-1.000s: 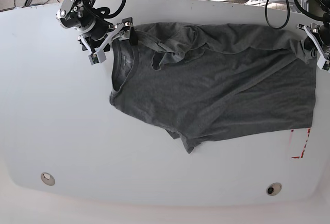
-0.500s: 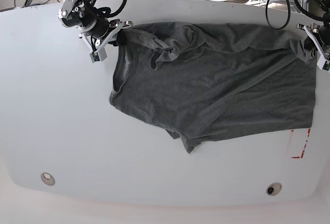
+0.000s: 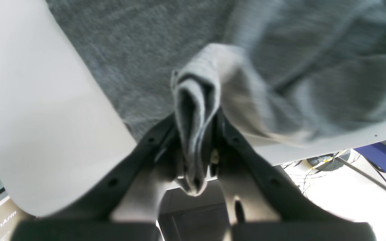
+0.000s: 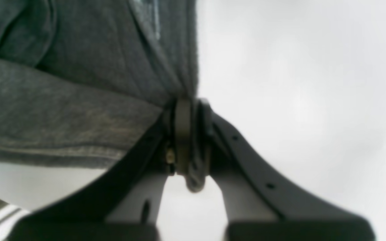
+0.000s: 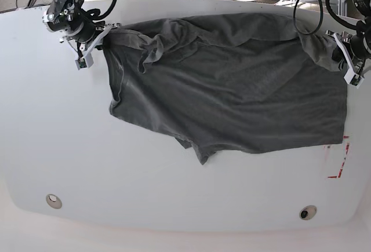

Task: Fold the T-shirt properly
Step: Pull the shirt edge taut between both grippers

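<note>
Base view, left to right. The right gripper [image 5: 97, 36] is clenched on the shoulder end of the T-shirt [image 5: 232, 90], at the shirt's far-left corner. The shirt lies rumpled across the far half of the table [image 5: 58, 148], one sleeve bunched beneath its near edge. The left gripper [image 5: 341, 55] is clenched on the shirt's far-right corner. Step in hand: apparently spreading the shirt flat. The next move likely calls for pulling both corners apart evenly, without slipping.
</note>
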### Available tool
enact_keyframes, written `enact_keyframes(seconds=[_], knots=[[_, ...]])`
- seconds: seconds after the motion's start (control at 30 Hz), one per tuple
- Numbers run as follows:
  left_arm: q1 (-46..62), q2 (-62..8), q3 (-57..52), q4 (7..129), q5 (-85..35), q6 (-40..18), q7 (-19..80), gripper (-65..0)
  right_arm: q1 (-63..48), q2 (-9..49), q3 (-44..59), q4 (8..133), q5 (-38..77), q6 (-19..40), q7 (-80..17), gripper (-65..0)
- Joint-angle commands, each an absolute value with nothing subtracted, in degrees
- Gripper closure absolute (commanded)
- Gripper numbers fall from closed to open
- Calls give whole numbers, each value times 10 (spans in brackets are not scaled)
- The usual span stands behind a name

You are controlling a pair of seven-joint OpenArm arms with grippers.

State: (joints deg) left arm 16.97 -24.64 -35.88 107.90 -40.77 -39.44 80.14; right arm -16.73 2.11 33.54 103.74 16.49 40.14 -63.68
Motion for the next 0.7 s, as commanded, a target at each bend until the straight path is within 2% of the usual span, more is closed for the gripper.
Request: enact_keyframes(seconds=[0.0, 0.23, 0.67], knots=[[160, -255, -348, 1086, -412, -392, 797, 0, -163, 45, 342, 1044, 164, 400, -641, 0], [151, -255, -298, 1086, -412, -391, 799, 0, -163, 82, 345, 1044, 161, 400, -647, -5], [178, -270, -293, 1085, -411, -393, 798, 0, -159, 109, 346, 1042, 160, 400, -648, -3]])
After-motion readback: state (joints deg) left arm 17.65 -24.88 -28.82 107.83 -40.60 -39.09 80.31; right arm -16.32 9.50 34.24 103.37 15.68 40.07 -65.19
